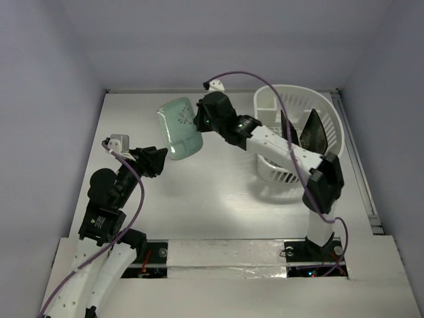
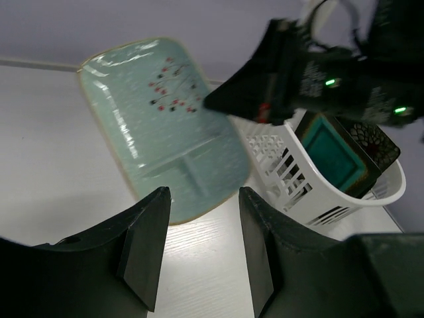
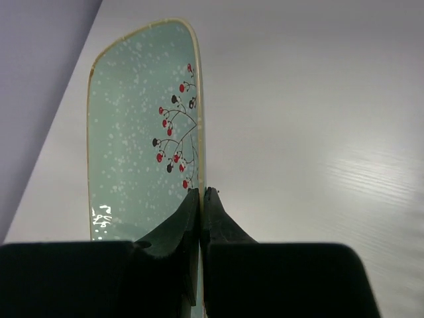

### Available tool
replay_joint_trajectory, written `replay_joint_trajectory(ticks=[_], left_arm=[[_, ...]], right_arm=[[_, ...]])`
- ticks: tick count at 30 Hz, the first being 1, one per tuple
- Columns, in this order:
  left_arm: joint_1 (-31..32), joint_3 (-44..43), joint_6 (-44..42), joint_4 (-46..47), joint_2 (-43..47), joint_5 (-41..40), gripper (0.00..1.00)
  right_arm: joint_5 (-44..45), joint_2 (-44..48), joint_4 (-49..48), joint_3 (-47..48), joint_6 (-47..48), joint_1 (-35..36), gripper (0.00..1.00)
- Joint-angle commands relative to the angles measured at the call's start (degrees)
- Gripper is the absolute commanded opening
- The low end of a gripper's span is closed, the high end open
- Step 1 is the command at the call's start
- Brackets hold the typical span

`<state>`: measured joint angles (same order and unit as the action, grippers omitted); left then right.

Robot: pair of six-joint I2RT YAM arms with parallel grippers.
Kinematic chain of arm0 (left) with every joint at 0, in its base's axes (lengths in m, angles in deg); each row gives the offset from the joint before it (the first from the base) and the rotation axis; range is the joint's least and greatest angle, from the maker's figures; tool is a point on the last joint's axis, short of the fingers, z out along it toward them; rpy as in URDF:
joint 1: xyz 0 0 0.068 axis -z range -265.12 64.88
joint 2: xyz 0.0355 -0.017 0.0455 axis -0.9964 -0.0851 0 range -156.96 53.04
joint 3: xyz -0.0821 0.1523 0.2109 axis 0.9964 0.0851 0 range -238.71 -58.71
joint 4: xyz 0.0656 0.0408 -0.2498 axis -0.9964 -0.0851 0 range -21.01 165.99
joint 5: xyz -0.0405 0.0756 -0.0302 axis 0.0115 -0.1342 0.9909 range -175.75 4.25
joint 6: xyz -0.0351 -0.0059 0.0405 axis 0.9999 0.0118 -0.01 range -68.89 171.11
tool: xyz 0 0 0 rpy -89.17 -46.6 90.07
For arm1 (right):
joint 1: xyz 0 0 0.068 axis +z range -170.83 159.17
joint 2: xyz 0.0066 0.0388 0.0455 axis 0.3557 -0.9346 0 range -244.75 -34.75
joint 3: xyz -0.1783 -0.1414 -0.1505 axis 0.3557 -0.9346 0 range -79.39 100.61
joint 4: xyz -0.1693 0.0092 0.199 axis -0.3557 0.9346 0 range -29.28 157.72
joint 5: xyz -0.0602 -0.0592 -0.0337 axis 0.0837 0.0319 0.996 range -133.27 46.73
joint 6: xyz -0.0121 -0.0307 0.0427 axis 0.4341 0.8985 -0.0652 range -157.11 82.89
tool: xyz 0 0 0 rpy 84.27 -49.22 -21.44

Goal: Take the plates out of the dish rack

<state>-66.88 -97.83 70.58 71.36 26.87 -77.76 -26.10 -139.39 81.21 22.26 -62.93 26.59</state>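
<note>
My right gripper [image 1: 197, 119] is shut on the rim of the mint-green plate [image 1: 179, 128] and holds it tilted above the table, left of the dish rack [image 1: 299, 132]. The plate shows red berry sprigs in the right wrist view [image 3: 139, 139], with my right gripper [image 3: 201, 192] pinching its edge. Two dark square plates [image 1: 311, 130] stand in the rack; one shows a teal face in the left wrist view [image 2: 334, 156]. My left gripper [image 1: 161, 161] is open and empty, just below the green plate [image 2: 165, 126]; in its wrist view the gripper [image 2: 202, 199] points at the plate's lower edge.
The white rack [image 2: 311, 192] sits at the table's far right, next to the right wall. A raised ledge [image 1: 225, 255] runs along the near edge between the arm bases. Grey walls close in the table on three sides.
</note>
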Motion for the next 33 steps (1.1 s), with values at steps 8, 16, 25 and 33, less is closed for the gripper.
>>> replay_joint_trajectory(ticks=[8, 16, 25, 33], left_arm=[[-0.4, -1.7, 0.5, 1.2, 0.2, -0.7, 0.42], [-0.4, -1.5, 0.7, 1.5, 0.0, 0.1, 0.42], [-0.4, -1.4, 0.7, 1.6, 0.0, 0.4, 0.42], [-0.4, -1.3, 0.8, 1.7, -0.2, 0.7, 0.42]], right_arm=[[-9.6, -18.3, -19.9, 12.6, -18.0, 0.8, 0.0], [-10.0, -28.8, -18.7, 19.7, -21.4, 1.4, 0.0], [-12.6, -33.9, -19.9, 19.1, -25.3, 1.4, 0.02], [-15.9, -34.1, -25.0, 15.1, -28.8, 1.4, 0.19]])
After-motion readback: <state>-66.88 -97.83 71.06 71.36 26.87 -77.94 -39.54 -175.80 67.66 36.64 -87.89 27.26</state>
